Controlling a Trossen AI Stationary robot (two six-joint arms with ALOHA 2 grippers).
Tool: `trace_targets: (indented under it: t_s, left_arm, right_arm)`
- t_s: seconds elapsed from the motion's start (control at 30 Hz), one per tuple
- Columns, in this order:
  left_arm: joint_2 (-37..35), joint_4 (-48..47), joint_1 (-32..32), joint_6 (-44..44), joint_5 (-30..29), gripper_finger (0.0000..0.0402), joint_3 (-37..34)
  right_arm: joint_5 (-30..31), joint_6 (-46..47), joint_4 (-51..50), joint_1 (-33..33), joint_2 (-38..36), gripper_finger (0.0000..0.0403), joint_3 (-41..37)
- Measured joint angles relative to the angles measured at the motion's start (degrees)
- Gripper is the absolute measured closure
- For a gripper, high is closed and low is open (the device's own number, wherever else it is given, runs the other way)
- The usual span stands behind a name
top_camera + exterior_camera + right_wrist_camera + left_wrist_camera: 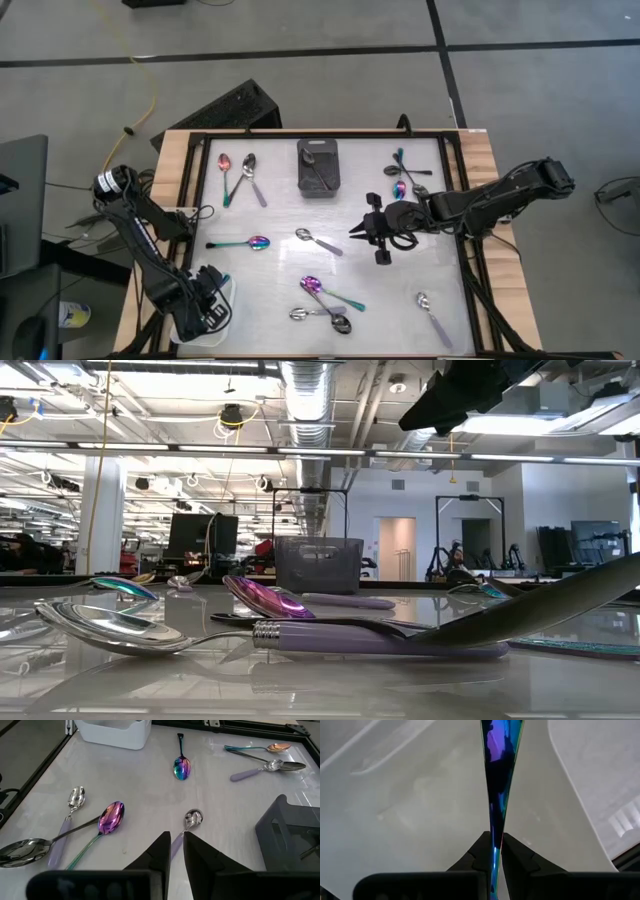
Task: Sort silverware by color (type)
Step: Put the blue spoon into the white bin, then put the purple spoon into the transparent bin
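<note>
My left claw [496,851] is clenched on a rainbow spoon [499,780] over the white tray [225,300]; I'd let go from this height. Right claw [362,229] hovers mid-desk, nearly closed, empty.

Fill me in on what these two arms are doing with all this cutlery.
The robot is sorting spoons by finish. The left gripper, over the white tray at the table's front left corner, is shut on an iridescent spoon. The right gripper hovers mid-table, fingers nearly together and holding nothing, just beyond a silver spoon with a lilac handle. Other spoons lie scattered on the table, and the black bin at the back holds at least one dark piece.
</note>
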Motion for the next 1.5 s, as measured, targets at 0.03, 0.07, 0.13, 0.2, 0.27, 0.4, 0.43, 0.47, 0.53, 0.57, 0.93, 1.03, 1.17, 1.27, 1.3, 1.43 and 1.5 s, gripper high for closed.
trace_targets:
  t_s: [0.03,0.07,0.13,0.2,0.27,0.4,0.43,0.47,0.53,0.57,0.93,1.03,1.17,1.27,1.3,1.43,1.5]
  left_arm:
    - [0.0,0.0,0.0,0.0,0.2,0.0386,0.0]
    - [0.0,0.0,0.0,-0.1,0.4,0.0386,0.0]
    - [0.0,0.0,0.0,-0.6,1.2,0.0386,0.0]
    - [0.0,0.0,0.0,-0.8,1.3,0.0386,0.0]
    - [0.0,0.0,0.0,-0.8,1.3,0.0386,0.0]
    - [0.0,0.6,0.0,-0.9,0.5,0.0384,-0.6]
    - [0.0,0.9,0.0,-1.0,0.4,0.0382,-0.9]
    - [0.0,1.0,0.0,-1.0,0.4,0.0379,-1.3]
    - [0.0,1.3,0.1,-1.1,1.4,0.0371,-1.8]
    - [0.0,1.3,0.1,-1.1,2.1,0.0366,-1.8]
    - [0.0,2.9,0.1,-0.8,4.7,0.0303,-1.8]
    - [0.0,2.9,0.1,-1.0,6.8,0.0288,-1.8]
    - [-0.1,2.9,0.1,-1.3,7.3,0.0270,-1.8]
    - [-0.1,2.9,0.5,0.2,7.3,0.0258,-1.8]
    - [-0.1,2.9,0.7,0.7,7.6,0.0254,-1.8]
    - [-1.5,2.5,2.0,3.8,7.3,0.0242,-1.5]
    - [-2.7,2.0,2.6,4.8,5.5,0.0236,-0.9]
  right_arm:
    - [0.0,0.0,-0.1,0.0,0.0,0.0326,0.0]
    - [0.0,0.0,-0.1,0.0,0.0,0.0326,0.0]
    - [0.0,0.0,-0.2,0.0,0.0,0.0326,0.0]
    - [0.0,0.0,-0.2,0.0,0.0,0.0326,0.0]
    - [0.0,0.0,-0.2,0.0,0.0,0.0326,0.0]
    - [0.0,0.0,-0.2,0.0,0.0,0.0326,0.0]
    - [0.0,-0.1,-0.3,0.0,0.0,0.0326,0.0]
    - [0.0,-0.1,-0.4,0.0,0.0,0.0326,0.0]
    - [0.0,-0.1,-0.8,0.0,0.0,0.0326,0.0]
    - [0.0,-0.1,-1.2,0.0,0.0,0.0326,0.0]
    - [0.0,0.0,-2.1,0.0,0.0,0.0326,0.0]
    - [0.0,0.0,-2.1,0.0,0.0,0.0326,0.0]
    - [0.0,0.0,-2.1,0.0,0.0,0.0326,0.0]
    - [0.0,0.0,-2.1,0.0,0.0,0.0326,0.0]
    - [0.0,0.0,-2.1,0.0,0.0,0.0326,0.0]
    - [0.0,0.0,-2.1,0.0,0.0,0.0326,0.0]
    - [0.0,0.0,-2.1,0.0,0.0,0.0326,0.0]
